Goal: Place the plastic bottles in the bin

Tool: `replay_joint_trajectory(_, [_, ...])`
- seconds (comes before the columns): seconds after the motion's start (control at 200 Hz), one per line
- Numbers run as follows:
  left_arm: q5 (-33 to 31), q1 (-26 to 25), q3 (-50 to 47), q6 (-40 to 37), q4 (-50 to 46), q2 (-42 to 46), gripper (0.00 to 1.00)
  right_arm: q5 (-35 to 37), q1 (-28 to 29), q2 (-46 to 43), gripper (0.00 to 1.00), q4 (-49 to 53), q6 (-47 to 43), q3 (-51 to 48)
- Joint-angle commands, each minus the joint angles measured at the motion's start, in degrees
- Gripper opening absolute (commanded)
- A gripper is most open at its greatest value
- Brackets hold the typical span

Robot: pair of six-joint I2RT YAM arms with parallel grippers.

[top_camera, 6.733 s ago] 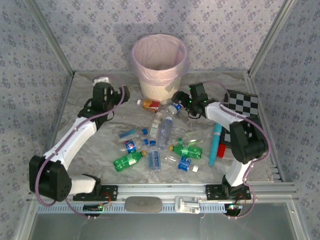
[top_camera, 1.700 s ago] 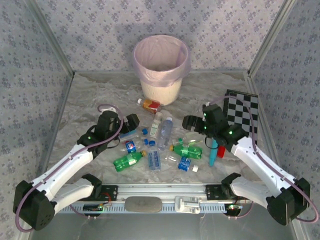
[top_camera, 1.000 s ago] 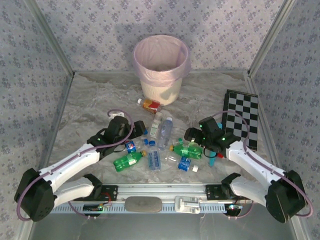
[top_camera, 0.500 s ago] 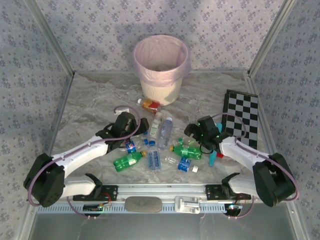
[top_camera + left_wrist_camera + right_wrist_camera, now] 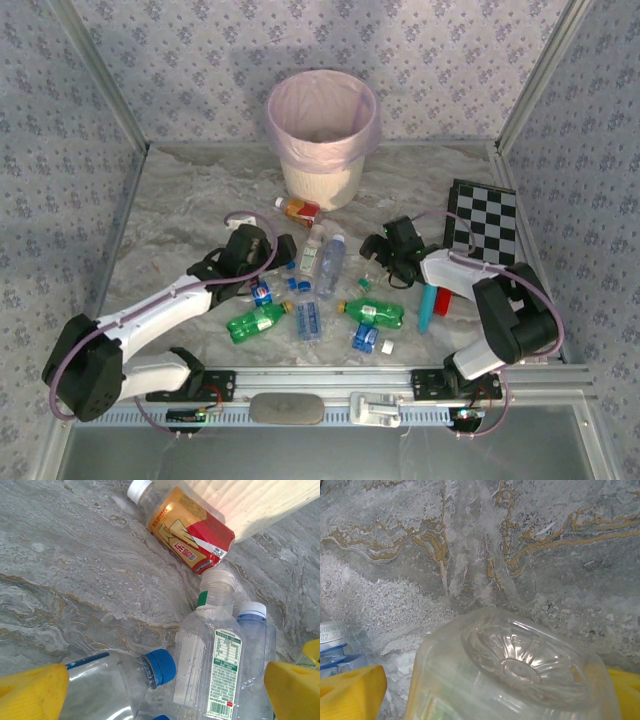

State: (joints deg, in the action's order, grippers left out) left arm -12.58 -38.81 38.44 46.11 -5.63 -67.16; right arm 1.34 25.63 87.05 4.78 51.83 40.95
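Several small plastic bottles lie scattered on the marble table in front of the bin (image 5: 320,180), a cream basket lined with a pink bag. My left gripper (image 5: 272,248) (image 5: 167,682) is open low over a clear bottle with a blue cap (image 5: 115,685). Beyond it lie a green-labelled clear bottle (image 5: 215,650) and an orange-red labelled bottle (image 5: 192,527) (image 5: 298,208). My right gripper (image 5: 376,252) (image 5: 495,690) is open, and a clear bottle (image 5: 520,680) sits base-outward between its fingers with a small gap on the left. Two green bottles (image 5: 255,322) (image 5: 375,312) lie nearer the front.
A turquoise stick with a red piece beside it lies right of the bottles, under the right forearm. The chequered board (image 5: 485,225) sits at the right. The bin's cream wall (image 5: 260,500) rises just behind the orange-red bottle. Enclosure walls close in both sides.
My right gripper has come down from the bin side to the clear bottle, and a green bottle has slid toward the front. My left gripper has come down over the blue-capped bottle.
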Motion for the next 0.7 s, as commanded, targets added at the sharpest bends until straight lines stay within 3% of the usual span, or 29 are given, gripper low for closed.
replay_joint_trajectory(0.0, [-2.5,-0.6,-0.8,-0.6,-0.8,2.1,1.0,-0.2,0.4,3.7,1.0,-2.1,-0.4,2.0])
replay_joint_trajectory(0.695, [-3.8,-0.5,-1.3,-1.8,-1.3,2.8,1.0,3.2,0.1,9.4,0.82,-3.9,3.4,7.3])
